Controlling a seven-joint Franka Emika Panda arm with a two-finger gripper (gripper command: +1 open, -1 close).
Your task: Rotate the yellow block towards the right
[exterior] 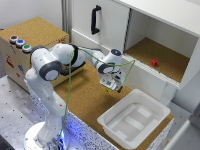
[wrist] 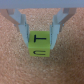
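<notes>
My fingers grip the yellow block from both sides, one pad on each flank (dark letter-like marks show on its top and front faces). In the exterior view the block sits at the frame's centre, just above the cork worktop, with the white tray at lower right.

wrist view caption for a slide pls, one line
Wrist view: pincer straddling the yellow block above the cork surface, dark letter-like marks on the block's faces.
</notes>
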